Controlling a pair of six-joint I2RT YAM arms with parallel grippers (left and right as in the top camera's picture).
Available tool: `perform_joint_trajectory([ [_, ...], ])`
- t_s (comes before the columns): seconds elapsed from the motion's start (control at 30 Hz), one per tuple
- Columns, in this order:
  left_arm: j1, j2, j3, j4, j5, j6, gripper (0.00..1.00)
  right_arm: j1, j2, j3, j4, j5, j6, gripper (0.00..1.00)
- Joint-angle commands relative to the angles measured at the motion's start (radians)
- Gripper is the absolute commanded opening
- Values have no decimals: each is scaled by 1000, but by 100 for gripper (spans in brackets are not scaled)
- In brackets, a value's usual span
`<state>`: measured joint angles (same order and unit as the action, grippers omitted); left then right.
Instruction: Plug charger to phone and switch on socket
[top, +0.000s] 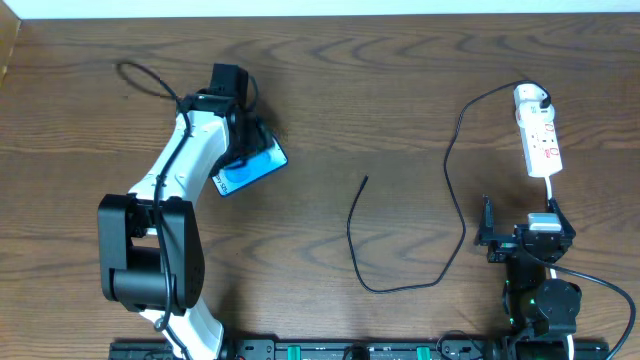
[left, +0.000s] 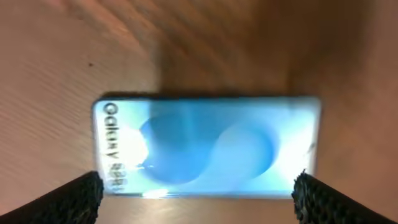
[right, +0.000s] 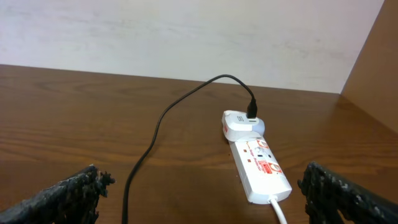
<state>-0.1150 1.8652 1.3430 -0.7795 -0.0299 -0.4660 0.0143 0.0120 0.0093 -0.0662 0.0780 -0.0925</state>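
Note:
The phone (top: 258, 167), with its blue screen up, lies on the table at the left, partly under my left gripper (top: 247, 141). In the left wrist view the phone (left: 205, 146) lies just ahead of the open, empty left gripper (left: 199, 202), whose fingers sit closer together than its length. The white socket (top: 540, 140) lies at the far right with the charger's white plug (top: 528, 97) in its far end. The charger cable (top: 455, 190) loops across the middle to its free tip (top: 366, 179). My right gripper (top: 520, 218) is open and empty, just short of the socket (right: 258, 165).
The socket's white cord (top: 551, 188) runs toward the right arm. A thicker black robot cable (top: 150, 80) loops beside the left arm. The table's back edge meets a white wall (right: 186, 31).

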Motion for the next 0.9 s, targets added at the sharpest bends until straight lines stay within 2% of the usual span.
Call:
perform_joint_trajectory([
  [0.0, 2, -10, 0, -24, -55, 406, 97, -2, -5, -4, -1, -3, -13, 99],
  [0.23, 1, -10, 0, -52, -106, 431, 97, -2, -5, -4, -1, -3, -13, 99],
  [0.33, 0, -10, 0, -47, -106, 534, 98, -2, -5, -4, -1, -3, -13, 99],
  [0.47, 0, -10, 0, -50, -105, 741, 98, -2, -5, -4, -1, -3, -13, 99],
  [0.57, 0, -9, 0, -50, -95, 826, 98, -2, -5, -4, -1, -3, -13, 99],
  [0.73, 0, -9, 0, -31, -22, 840, 98, -2, -5, -4, -1, -3, -13, 99],
  [0.87, 0, -9, 0, -19, -22, 839, 98, -2, -5, -4, -1, -3, -13, 99],
])
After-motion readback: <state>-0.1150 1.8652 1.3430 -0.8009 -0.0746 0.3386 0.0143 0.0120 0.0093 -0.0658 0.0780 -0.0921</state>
